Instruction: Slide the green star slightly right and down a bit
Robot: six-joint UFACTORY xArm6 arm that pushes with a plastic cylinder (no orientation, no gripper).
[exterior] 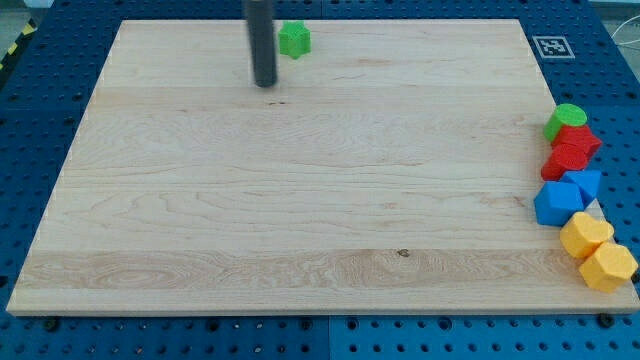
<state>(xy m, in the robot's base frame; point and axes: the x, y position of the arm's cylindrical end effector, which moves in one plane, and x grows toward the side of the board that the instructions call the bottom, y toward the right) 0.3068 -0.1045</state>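
The green star lies near the top edge of the wooden board, left of centre. My tip is on the board just left of and a little below the star, a short gap apart from it. The dark rod rises from the tip out of the view's top.
A cluster of blocks sits at the board's right edge: a green cylinder, two red blocks, two blue blocks and two yellow blocks. A fiducial tag is at the top right corner.
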